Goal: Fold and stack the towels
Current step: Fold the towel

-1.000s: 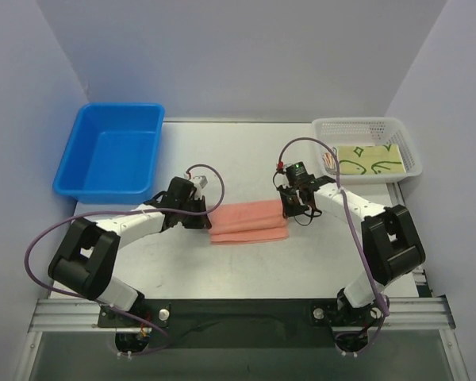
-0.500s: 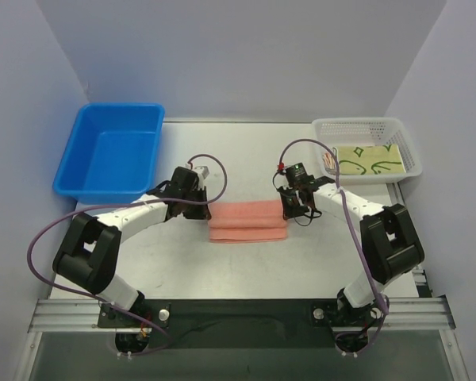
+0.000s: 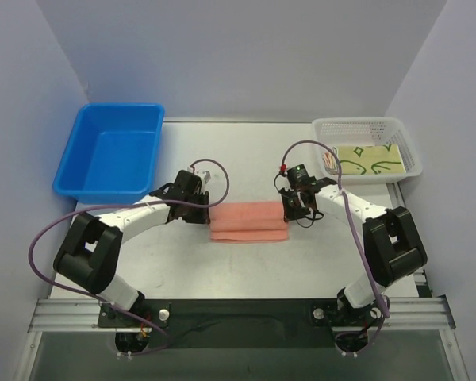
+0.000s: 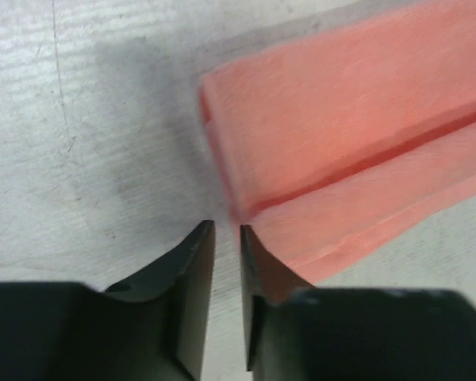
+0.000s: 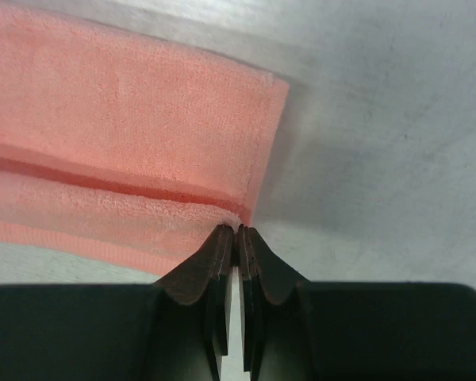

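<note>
A plain salmon-pink towel [image 3: 248,222] lies folded into a long strip at the table's middle. It also shows in the left wrist view [image 4: 341,135] and the right wrist view [image 5: 127,119]. My left gripper [image 3: 204,213] sits at the towel's left end. Its jaws [image 4: 226,232] stand a narrow gap apart with only table between them, just short of the towel's edge. My right gripper [image 3: 292,211] is at the towel's right end, shut [image 5: 236,230] on a pinch of its edge. A pale green towel with dark-green duck outlines [image 3: 369,160] lies folded in the white basket [image 3: 357,121].
A blue bin [image 3: 119,106] stands at the back left, beyond my left arm. The white basket stands at the back right, beside my right arm. Purple cables loop over both arms.
My left gripper has shifted from the towel's near left corner a little toward the far side, and the towel's left end lies flatter. My right gripper has stayed put.
</note>
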### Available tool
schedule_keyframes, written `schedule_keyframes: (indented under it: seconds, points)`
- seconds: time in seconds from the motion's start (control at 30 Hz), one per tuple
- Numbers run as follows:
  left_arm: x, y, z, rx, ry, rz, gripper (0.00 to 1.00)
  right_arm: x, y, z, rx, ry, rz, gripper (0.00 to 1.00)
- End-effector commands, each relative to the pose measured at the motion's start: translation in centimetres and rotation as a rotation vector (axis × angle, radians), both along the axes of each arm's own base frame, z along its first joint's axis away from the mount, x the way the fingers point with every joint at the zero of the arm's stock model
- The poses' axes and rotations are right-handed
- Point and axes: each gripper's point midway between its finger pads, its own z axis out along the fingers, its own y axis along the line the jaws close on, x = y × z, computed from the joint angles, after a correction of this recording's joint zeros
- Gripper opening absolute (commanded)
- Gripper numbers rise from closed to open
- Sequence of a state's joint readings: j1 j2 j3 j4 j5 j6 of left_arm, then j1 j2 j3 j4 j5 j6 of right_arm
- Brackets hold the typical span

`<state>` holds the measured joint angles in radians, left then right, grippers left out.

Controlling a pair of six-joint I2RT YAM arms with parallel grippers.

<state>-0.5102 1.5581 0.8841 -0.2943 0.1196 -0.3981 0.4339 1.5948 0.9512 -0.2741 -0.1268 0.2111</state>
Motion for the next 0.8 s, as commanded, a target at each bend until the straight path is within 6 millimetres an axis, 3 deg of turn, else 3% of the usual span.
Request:
schedule_keyframes:
  seconds: [0.0, 0.07, 0.1, 0.2, 0.3, 0.47, 0.5, 0.6, 0.73, 0.77]
  points:
    - [-1.0, 1.5, -0.6, 0.079, 0.012, 0.018, 0.36, -2.5, -1.7, -0.3, -0.047, 0.061, -0.023, 0.08]
    - [-1.4, 1.0, 0.7, 0.061, -0.012, 0.003, 0.47, -3.2, -1.2, 0.1, -0.019, 0.064, -0.007, 0.13]
    - [-1.5, 0.9, 1.3, 0.055, -0.022, -0.001, 0.66, -3.4, -1.0, 0.8, 0.0, 0.046, 0.001, 0.21]
    - [-2.2, 0.8, 3.5, 0.031, -0.063, -0.007, 0.78, -4.8, -0.5, 2.1, 0.052, 0.042, 0.027, 0.39]
    - [-2.7, 0.9, 6.2, -0.02, -0.114, 0.013, 0.8, -5.5, -0.1, 4.3, 0.096, -0.007, 0.045, 0.52]
    - [-2.2, -0.4, 10.4, -0.127, -0.179, 0.048, 0.8, -3.6, 0.2, 8.8, 0.154, -0.148, -0.035, 0.5]
    - [-1.9, -1.3, 11.7, -0.152, -0.198, 0.038, 0.8, -3.2, 0.2, 9.1, 0.157, -0.163, -0.057, 0.47]
    - [-0.9, -4.2, 12.7, -0.205, -0.206, 0.011, 0.77, -1.6, 0.5, 8.8, 0.174, -0.171, -0.172, 0.41]
    - [0.4, -7.0, 10.9, -0.2, -0.155, -0.005, 0.7, 0.0, 1.2, 6.4, 0.221, -0.161, -0.302, 0.33]
    - [0.6, -7.6, 9.2, -0.182, -0.116, -0.009, 0.68, 0.0, 1.3, 5.6, 0.23, -0.15, -0.328, 0.33]
